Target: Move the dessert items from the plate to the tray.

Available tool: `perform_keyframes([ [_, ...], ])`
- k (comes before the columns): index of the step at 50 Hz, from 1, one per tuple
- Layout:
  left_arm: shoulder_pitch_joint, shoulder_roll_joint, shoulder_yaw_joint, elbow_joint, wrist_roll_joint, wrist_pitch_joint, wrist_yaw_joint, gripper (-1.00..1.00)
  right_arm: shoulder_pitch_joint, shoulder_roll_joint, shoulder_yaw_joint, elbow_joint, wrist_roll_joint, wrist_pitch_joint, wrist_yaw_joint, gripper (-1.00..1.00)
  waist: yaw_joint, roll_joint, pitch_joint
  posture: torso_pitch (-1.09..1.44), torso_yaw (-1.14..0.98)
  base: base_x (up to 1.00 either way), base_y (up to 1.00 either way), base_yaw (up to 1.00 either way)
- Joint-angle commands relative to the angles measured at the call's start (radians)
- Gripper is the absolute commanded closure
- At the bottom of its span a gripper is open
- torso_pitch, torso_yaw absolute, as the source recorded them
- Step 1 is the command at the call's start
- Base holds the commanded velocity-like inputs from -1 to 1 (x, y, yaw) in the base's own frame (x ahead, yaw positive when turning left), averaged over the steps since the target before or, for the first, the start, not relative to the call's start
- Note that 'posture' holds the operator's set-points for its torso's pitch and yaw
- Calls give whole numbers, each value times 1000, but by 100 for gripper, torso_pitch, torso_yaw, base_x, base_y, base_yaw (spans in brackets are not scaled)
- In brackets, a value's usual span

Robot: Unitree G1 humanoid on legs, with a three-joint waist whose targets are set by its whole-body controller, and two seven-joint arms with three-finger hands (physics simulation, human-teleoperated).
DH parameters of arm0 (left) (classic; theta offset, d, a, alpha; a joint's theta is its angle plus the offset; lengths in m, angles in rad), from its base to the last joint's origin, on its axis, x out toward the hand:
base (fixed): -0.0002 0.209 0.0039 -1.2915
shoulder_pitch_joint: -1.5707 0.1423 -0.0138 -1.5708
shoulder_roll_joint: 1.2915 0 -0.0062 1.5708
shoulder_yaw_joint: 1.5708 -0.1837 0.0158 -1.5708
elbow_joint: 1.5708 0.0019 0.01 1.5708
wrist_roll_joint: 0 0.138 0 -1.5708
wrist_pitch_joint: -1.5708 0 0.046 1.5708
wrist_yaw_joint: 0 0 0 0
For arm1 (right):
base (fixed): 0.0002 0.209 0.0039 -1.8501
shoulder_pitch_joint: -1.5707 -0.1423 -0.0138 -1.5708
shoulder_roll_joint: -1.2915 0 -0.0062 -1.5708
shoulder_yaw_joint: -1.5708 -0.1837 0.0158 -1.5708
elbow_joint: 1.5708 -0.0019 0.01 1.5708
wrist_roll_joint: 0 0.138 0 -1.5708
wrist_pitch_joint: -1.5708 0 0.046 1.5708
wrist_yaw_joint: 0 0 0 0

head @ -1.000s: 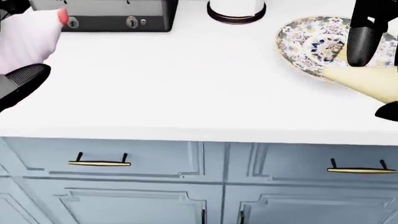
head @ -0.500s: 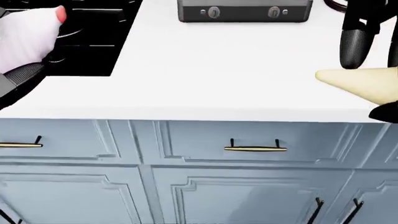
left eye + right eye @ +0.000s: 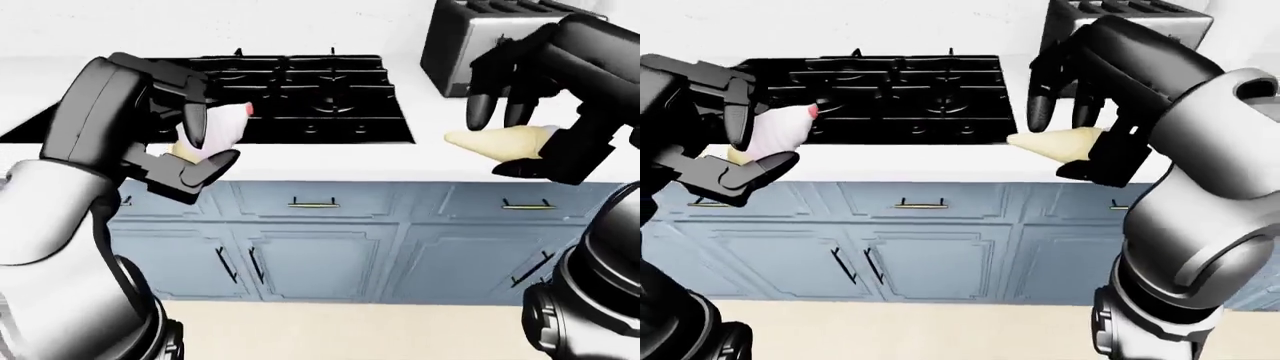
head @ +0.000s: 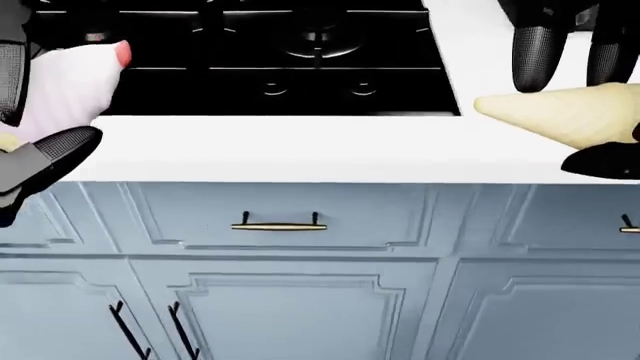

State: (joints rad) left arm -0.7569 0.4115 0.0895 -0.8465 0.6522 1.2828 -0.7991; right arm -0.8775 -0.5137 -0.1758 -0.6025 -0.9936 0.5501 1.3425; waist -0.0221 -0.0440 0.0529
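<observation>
Both my hands are full right now, left hand (image 3: 185, 142) closed on a pink-tipped swirl dessert (image 3: 215, 131) and right hand (image 3: 520, 112) on a pale cone-shaped pastry (image 3: 500, 141), so neither passes anywhere slim. Between them there's open air above the white counter strip (image 4: 300, 146) and the black stove (image 3: 290, 94). The stove's raised grates sit across the far side, and the toaster (image 3: 470, 45) stands just behind my right hand.
</observation>
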Motion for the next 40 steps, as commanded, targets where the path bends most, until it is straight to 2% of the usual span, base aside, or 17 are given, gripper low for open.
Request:
perform_keyframes([
  [1, -39, 20, 29, -17, 16, -18, 19, 100, -46, -9, -5, -17, -1, -11, -20, 99, 9, -14, -34, 0, 0, 0, 100, 0],
  [3, -35, 16, 30, -15, 12, -25, 24, 100, -43, -9, -5, -16, 0, -15, -23, 99, 13, -1, -24, 0, 0, 0, 99, 0],
  [5, -37, 19, 29, -16, 11, -21, 24, 100, -44, -7, -5, -14, 0, -16, -25, 98, 9, 39, -4, 0, 0, 0, 99, 0],
  [6, -40, 22, 29, -18, 11, -16, 22, 100, -45, -7, -4, -14, 0, -16, -25, 99, 8, 74, -9, 0, 0, 0, 99, 0],
  [7, -40, 23, 29, -18, 11, -15, 22, 100, -45, -6, -4, -13, -1, -17, -25, 98, 14, 142, -31, 0, 0, 0, 99, 0],
  [17, -25, 25, 36, -19, -3, -32, 29, 100, -38, 2, -2, -20, -4, -22, -27, 98, 25, 46, 11, 0, 0, 0, 99, 0],
  [18, -27, 26, 36, -18, -3, -30, 30, 100, -39, 2, -3, -23, -5, -20, -25, 98, 23, 31, 6, 0, 0, 0, 99, 0],
  [19, -29, 28, 35, -20, -3, -26, 29, 100, -38, 1, -4, -24, -4, -20, -24, 98, 12, -11, -15, 0, 0, 0, 99, 0],
  [20, -28, 28, 32, -22, -2, -25, 30, 100, -37, 0, -7, -25, -2, -20, -24, 99, 4, 2, -4, 0, 0, 0, 99, 0],
  [23, -28, 28, 25, -26, 2, -21, 29, 100, -27, -3, -12, -34, 1, -18, -23, 98, 11, -13, -33, 0, 0, 0, 99, 0],
  [25, -25, 25, 24, -24, 2, -25, 30, 100, -26, -4, -12, -33, 3, -16, -24, 99, 14, -1, -24, 0, 0, 0, 100, 0],
  [27, -24, 22, 23, -21, 3, -29, 32, 100, -22, -2, -11, -28, 7, -18, -31, 98, 10, 41, -4, 0, 0, 0, 100, 0],
  [28, -23, 22, 22, -22, 4, -29, 31, 100, -22, -2, -11, -30, 7, -17, -30, 98, 10, 74, -9, 0, 0, 0, 98, 0],
  [29, -23, 23, 23, -22, 5, -29, 30, 100, -21, -2, -10, -35, 6, -13, -27, 99, 16, 146, -32, 0, 0, 0, 100, 0],
  [31, -22, 20, 22, -20, 5, -32, 31, 100, -19, -1, -9, -39, 5, -10, -24, 98, 24, 115, -13, 0, 0, 0, 100, 0],
  [37, -20, 11, 14, -19, 15, -37, 31, 100, -9, 2, -11, -44, 16, -11, -33, 98, 29, 61, 8, 0, 0, 0, 100, 0],
  [40, -18, 10, 14, -21, 19, -37, 28, 100, -10, 3, -9, -46, 17, -9, -35, 98, 24, 29, 5, 0, 0, 0, 100, 0],
])
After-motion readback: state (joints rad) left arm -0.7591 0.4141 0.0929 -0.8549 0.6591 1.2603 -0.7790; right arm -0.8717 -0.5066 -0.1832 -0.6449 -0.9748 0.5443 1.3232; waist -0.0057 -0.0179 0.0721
